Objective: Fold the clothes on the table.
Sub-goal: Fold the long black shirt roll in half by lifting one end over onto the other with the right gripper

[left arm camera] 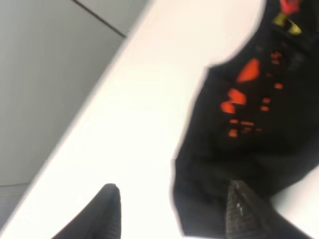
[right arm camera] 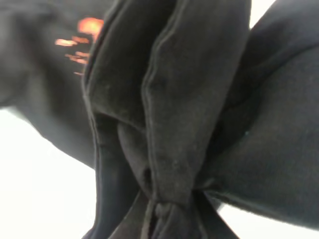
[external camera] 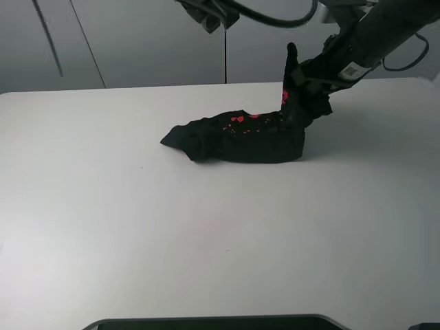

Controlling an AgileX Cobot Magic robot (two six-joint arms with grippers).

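Observation:
The black T-shirt (external camera: pixel 247 137) lies bunched in a long heap on the white table (external camera: pixel 206 240), past its middle, with red print showing on top. My right gripper (external camera: pixel 302 86) is shut on the shirt's right end and holds a fold of it up above the heap. In the right wrist view the pinched black folds (right arm camera: pixel 189 99) fill the picture. My left gripper (left arm camera: pixel 172 214) is open and empty, high above the shirt (left arm camera: pixel 249 134) and the table (left arm camera: pixel 139 99); in the exterior view only part of it (external camera: pixel 206 17) shows at the top edge.
Grey wall panels (external camera: pixel 137 41) stand behind the table's far edge. Black cables (external camera: pixel 275 17) hang at the top. A dark flat object (external camera: pixel 206 323) sits at the table's front edge.

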